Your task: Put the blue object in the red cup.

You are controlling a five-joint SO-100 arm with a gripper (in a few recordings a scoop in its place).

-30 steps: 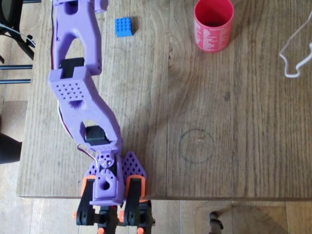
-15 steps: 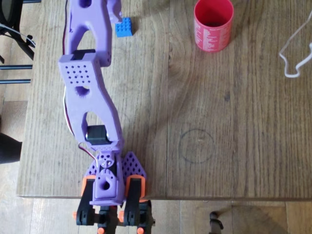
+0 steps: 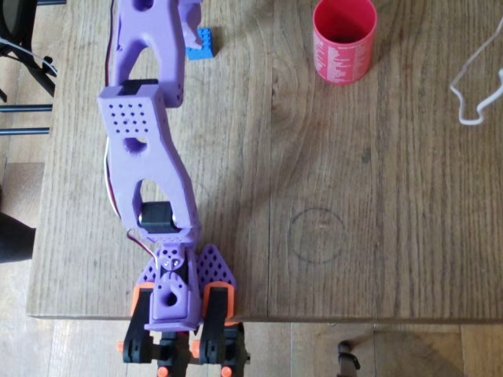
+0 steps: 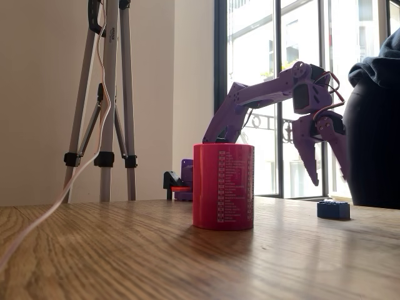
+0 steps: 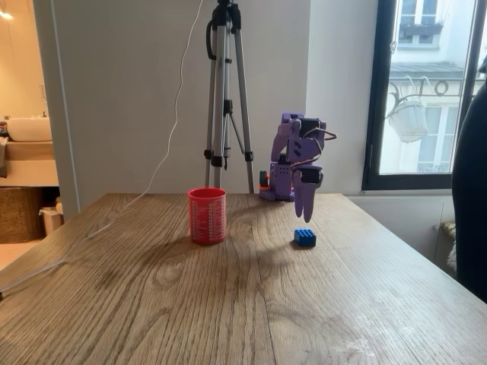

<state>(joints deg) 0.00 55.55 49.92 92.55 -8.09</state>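
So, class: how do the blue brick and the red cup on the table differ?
The blue brick is low, square and studded on top; the red cup is a taller, wider cylinder. The brick is plain blue, while the cup carries white print on its side. The gripper hangs just above the brick, and the cup stands alone. Both rest on the wooden table.

Blue object [image 5: 305,237], red cup [image 5: 207,215]

Small white print on the red cup [image 4: 223,185], too fine to read.

grained wood table [image 5: 228,304] — matt
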